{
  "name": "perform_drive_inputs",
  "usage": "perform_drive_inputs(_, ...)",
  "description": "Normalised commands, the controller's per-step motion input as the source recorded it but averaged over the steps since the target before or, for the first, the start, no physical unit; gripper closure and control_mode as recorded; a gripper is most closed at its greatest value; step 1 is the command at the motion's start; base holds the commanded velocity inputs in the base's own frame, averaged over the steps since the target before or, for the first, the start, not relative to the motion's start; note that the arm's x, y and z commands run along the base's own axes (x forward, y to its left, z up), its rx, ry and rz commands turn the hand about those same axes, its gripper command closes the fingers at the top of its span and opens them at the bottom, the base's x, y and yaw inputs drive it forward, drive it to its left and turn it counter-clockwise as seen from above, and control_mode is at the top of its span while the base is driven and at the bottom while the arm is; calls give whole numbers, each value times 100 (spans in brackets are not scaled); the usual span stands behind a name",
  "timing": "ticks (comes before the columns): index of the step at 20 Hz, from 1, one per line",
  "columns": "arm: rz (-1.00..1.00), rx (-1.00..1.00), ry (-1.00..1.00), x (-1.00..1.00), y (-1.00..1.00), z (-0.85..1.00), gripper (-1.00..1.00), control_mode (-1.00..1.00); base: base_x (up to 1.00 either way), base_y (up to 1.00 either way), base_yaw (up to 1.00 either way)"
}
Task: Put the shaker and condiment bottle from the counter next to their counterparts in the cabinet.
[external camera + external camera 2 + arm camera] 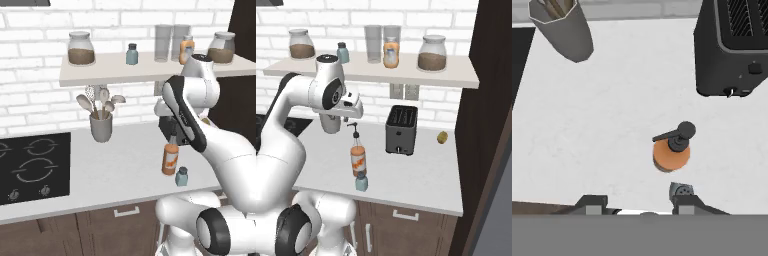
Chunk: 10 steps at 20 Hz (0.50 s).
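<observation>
Orange-brown condiment bottle (pixel 358 159) with black pump, blue-grey shaker (pixel 361 182), white counter (pixel 416 175), black toaster (pixel 401 130)

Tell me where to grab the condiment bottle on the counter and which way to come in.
Grip the condiment bottle around its straight orange body, below the pump, coming in sideways from the open counter side. It stands upright; its spout juts sideways on top, and the shaker stands close in front, so a top-down grab looks awkward.
</observation>
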Motion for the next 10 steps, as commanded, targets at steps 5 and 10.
perform_drive_inputs(5,0,-2,-37,-63,-15,-19,-100,-100,0,0,0)
perform_drive_inputs(10,0,1,-32,-69,-40,-28,-100,-100,0,0,0)
